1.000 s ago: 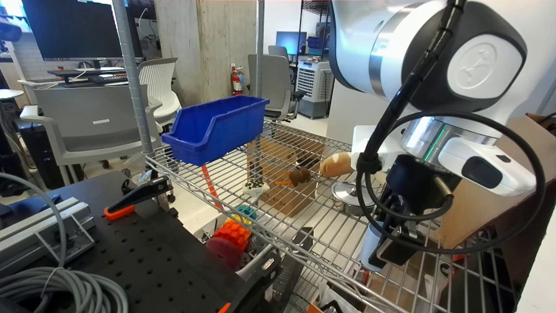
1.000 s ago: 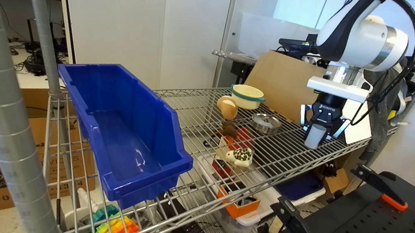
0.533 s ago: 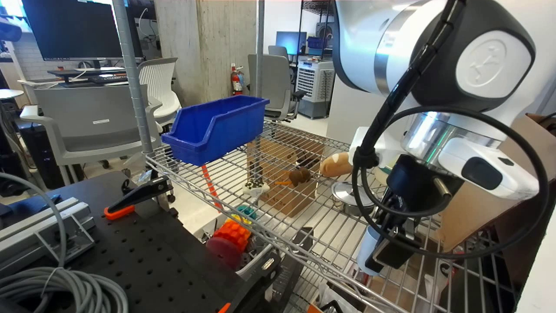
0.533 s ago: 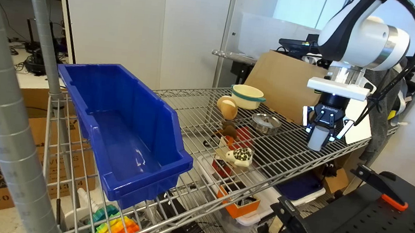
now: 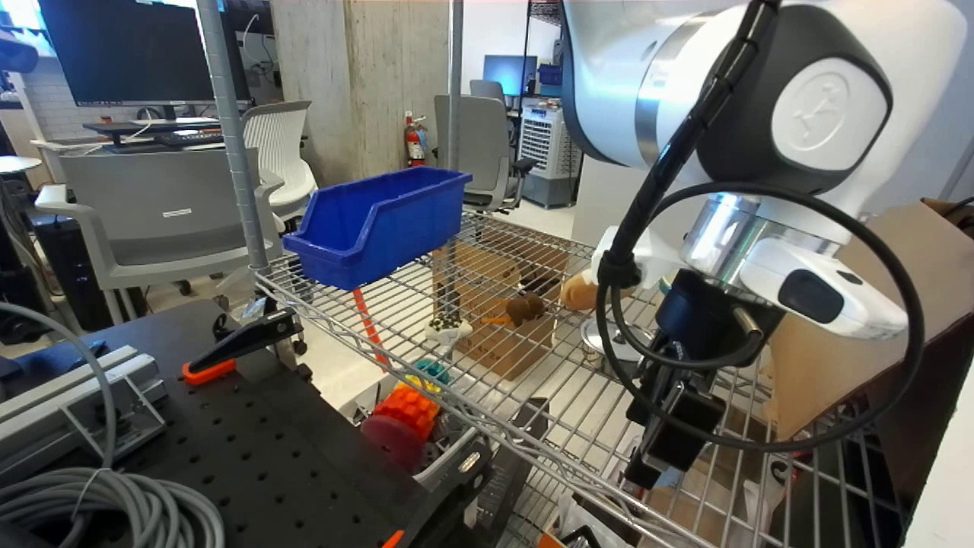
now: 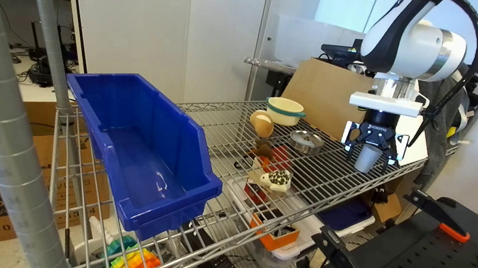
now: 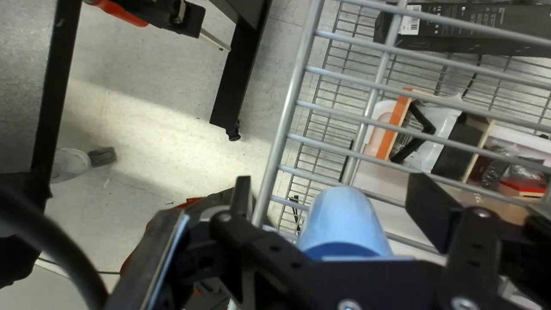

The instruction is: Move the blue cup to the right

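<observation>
The blue cup (image 7: pixel 344 219), pale and slightly tapered, sits between the spread fingers of my gripper (image 7: pixel 337 201) in the wrist view. Gaps show on both sides of it, so neither finger presses on it. In an exterior view the cup (image 6: pixel 368 159) leans over, top toward the right of the picture, near the front edge of the wire shelf (image 6: pixel 329 201); whether its base is on the wires I cannot tell. My gripper (image 5: pixel 647 449) hides most of the cup in an exterior view.
A lidded steel pot (image 6: pixel 306 142), a green-rimmed bowl (image 6: pixel 285 111), a bread-like toy (image 6: pixel 262 124) and a spotted turtle toy (image 6: pixel 277 180) stand on the shelf. A large blue bin (image 6: pixel 152 156) occupies the other end. Cardboard (image 6: pixel 327 99) leans behind the gripper.
The jaws, closed on the cup in both earlier moments, have spread apart. The cup has gone from nearly upright to tilted. The arm has shifted slightly left in both exterior views.
</observation>
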Robot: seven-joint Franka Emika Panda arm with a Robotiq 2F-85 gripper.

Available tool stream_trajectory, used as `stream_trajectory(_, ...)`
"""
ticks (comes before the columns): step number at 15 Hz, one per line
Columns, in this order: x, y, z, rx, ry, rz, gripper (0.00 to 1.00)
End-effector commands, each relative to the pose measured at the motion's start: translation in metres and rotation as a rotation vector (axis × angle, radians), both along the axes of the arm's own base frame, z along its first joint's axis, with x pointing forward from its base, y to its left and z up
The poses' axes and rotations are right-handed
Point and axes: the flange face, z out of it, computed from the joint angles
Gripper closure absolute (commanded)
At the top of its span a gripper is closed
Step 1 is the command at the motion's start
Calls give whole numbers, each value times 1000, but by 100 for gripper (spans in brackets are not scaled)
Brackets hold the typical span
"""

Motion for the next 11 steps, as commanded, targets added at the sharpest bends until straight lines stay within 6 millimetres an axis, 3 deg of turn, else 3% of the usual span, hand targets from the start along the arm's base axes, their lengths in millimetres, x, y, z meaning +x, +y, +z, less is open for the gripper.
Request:
stream_trajectory(1, -5, 21, 29, -37, 28, 82, 0)
stream_trajectory(7, -19, 80, 77, 10, 21, 301, 0)
stream_trajectory(8, -24, 87, 81, 39, 38, 305, 0)
stream_trajectory(9, -7, 76, 65, 3, 19, 265, 0)
stream_trajectory(11, -15, 86, 74, 26, 29, 283, 0)
